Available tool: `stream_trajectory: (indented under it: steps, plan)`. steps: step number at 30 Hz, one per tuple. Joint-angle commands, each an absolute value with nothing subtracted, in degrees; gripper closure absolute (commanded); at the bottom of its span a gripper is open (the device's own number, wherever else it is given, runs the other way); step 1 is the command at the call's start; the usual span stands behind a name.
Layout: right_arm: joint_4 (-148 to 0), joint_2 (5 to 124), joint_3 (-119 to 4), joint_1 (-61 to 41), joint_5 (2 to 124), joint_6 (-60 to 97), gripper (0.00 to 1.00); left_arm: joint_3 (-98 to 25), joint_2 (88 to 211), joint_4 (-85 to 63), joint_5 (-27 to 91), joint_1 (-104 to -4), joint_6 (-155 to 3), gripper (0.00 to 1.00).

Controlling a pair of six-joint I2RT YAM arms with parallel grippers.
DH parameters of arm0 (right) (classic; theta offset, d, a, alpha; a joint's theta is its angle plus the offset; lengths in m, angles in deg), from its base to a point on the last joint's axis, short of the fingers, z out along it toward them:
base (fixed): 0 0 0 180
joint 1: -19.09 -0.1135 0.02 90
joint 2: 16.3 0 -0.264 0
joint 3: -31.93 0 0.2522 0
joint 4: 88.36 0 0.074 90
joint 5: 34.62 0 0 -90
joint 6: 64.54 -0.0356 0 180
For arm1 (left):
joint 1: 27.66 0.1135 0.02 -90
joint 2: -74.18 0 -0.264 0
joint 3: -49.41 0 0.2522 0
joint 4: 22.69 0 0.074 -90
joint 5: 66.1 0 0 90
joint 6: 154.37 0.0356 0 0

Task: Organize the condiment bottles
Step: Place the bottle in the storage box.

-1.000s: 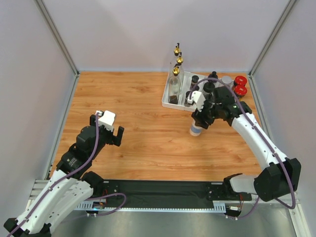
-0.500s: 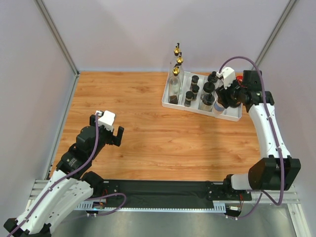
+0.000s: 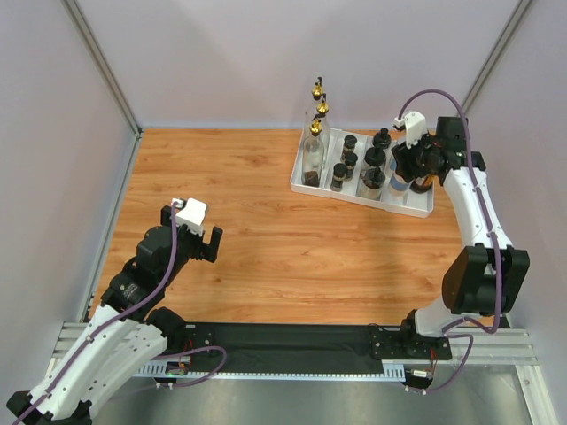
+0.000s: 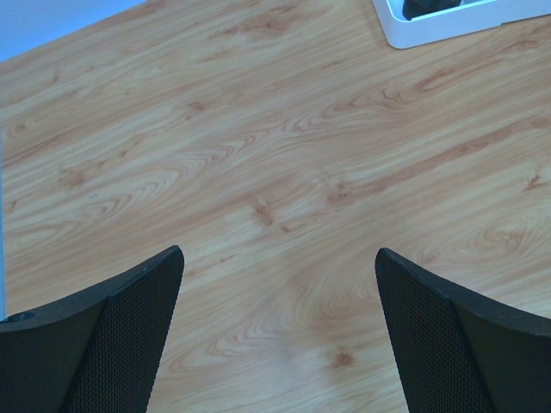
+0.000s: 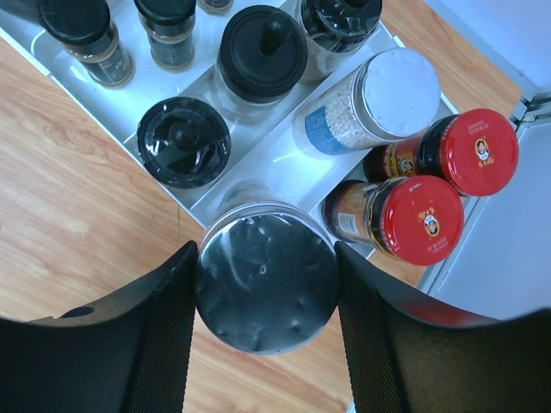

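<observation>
My right gripper (image 5: 267, 301) grasps a silver-lidded jar (image 5: 263, 258) above the tray (image 5: 280, 163) beneath it; the other bottles (image 5: 263, 52) appear stowed, and my left gripper (image 4: 277, 251) is released.

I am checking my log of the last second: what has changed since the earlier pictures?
The right claw carried the silver-lidded jar it grips from over the table, farther out and rightward, to the white tray's right end. The left claw stayed open, unmoved.

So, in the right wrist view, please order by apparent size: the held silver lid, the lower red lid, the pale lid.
1. The silver lid in the right end effector: clearly largest, but nearest the camera.
2. The lower red lid and the pale lid: alike, not ranked.
</observation>
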State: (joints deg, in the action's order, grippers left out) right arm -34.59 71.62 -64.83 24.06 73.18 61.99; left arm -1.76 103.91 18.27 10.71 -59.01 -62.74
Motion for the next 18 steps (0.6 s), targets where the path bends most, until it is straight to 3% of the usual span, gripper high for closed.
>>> stream_trajectory:
  steps: [1,11,17,18]
  plan:
    - [-42.68,73.25,-68.32,24.28,72.78,59.04,0.96,-1.35,103.62,17.09,10.62,-58.68,-62.97,0.0]
    - [-46.12,80.55,-67.7,24.28,72.52,58.86,0.9,-1.27,103.71,17.26,10.45,-58.77,-62.88,0.0]
    - [-46.12,82.92,-66.39,24.28,71.9,59.56,0.76,-1.27,103.8,17.09,10.8,-58.68,-62.97,0.0]
    - [-46.12,83.01,-66.21,24.28,71.99,59.65,0.67,-1.27,103.71,17.09,10.89,-58.68,-62.97,0.0]
